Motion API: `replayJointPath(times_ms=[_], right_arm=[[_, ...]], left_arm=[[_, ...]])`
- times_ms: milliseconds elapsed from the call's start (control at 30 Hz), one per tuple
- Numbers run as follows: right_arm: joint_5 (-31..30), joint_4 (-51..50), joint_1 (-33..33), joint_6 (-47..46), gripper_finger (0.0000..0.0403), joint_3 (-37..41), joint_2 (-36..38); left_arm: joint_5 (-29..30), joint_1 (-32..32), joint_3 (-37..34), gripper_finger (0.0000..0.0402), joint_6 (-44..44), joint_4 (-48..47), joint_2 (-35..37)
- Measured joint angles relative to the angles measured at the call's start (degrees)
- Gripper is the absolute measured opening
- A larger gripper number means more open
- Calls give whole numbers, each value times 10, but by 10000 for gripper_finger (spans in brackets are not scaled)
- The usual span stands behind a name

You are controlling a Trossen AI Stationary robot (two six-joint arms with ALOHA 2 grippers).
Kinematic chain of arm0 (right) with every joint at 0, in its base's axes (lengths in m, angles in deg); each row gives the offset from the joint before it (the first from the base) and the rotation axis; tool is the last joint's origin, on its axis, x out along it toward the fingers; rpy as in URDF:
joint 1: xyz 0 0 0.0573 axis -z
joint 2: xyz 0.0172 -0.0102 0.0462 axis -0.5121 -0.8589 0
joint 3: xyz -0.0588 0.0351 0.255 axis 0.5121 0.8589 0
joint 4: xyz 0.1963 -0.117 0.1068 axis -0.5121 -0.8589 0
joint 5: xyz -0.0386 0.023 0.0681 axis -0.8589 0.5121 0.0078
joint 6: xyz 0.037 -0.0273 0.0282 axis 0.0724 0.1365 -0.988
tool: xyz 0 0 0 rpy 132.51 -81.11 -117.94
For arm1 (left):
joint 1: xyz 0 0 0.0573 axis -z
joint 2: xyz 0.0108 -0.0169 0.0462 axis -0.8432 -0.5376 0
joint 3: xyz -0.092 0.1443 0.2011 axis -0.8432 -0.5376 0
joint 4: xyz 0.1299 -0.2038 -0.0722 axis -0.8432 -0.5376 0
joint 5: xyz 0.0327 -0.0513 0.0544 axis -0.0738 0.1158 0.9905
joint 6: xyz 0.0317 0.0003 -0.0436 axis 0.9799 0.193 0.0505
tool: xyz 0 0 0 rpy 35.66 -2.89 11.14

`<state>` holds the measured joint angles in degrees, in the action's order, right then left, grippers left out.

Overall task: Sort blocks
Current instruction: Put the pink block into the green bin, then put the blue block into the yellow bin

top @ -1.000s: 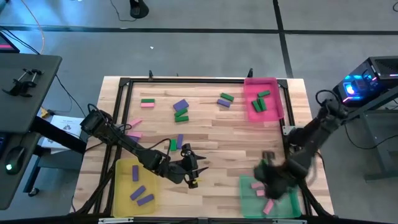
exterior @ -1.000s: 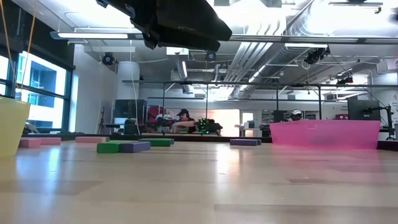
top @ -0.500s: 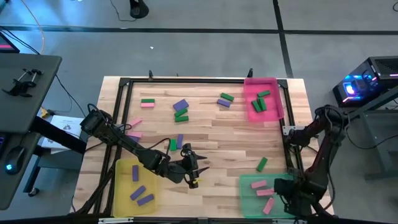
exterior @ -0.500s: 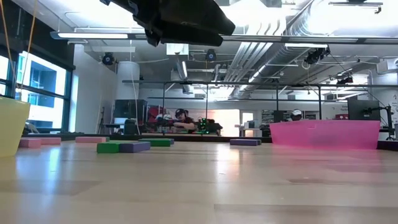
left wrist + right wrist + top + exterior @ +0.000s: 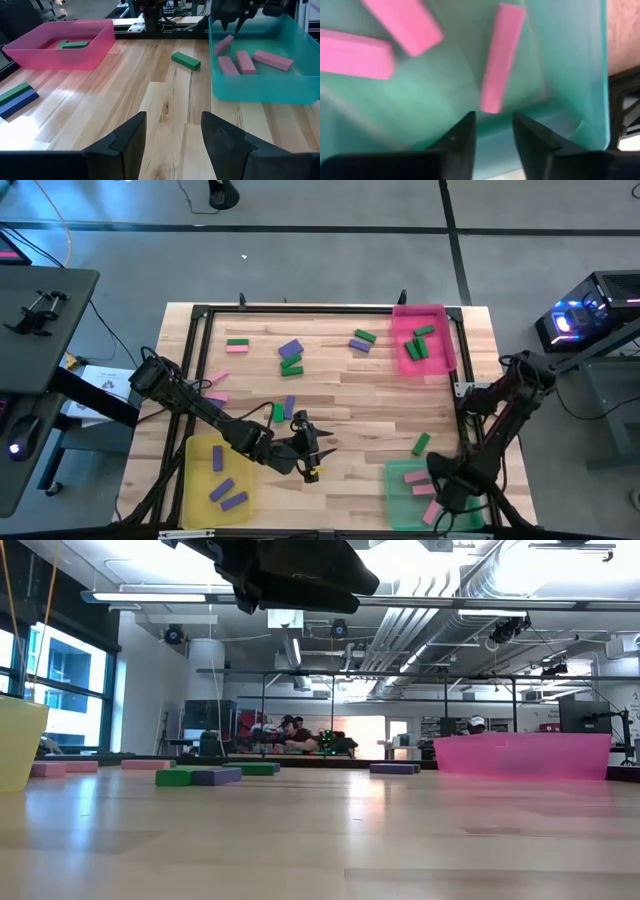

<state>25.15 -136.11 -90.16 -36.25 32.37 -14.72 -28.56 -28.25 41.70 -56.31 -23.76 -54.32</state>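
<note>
**Over the green tray, the right gripper stands apart from the pink blocks**

Over the green tray (image 5: pixel 400 505), at the near right corner of the table (image 5: pixel 340 395), hangs the right gripper (image 5: pixel 494 131). Its two fingers stand a little apart, with nothing between them. Just beyond the fingertips lies one pink block (image 5: pixel 502 56), free on the tray floor, and three more pink blocks (image 5: pixel 354 47) lie beside it in the same tray. One green block (image 5: pixel 421 443) rests on the wood just outside this tray.

Near the middle of the front edge, beside the yellow tray (image 5: pixel 195 490), waits the left gripper (image 5: pixel 173 131), its fingers spread and empty. Three purple blocks (image 5: pixel 222 489) lie in the yellow tray. Green blocks (image 5: pixel 418 345) lie in the pink tray (image 5: pixel 442 340) at the far right corner. More green, pink and purple blocks (image 5: pixel 291 355) lie scattered over the far and left parts of the table. Beyond the table, in the low view, people (image 5: pixel 291 732) sit far off in the room.
</note>
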Motion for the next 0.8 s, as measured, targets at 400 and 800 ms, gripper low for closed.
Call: replayJointPath(times_ms=[400,800], right_arm=[[-130,-191,10,32,180,-179,1],[-678,195,24,409,181,-141,1]], left_arm=[[0,0,0,177,-2,4,0],[0,-17,0,177,-95,-2,0]])
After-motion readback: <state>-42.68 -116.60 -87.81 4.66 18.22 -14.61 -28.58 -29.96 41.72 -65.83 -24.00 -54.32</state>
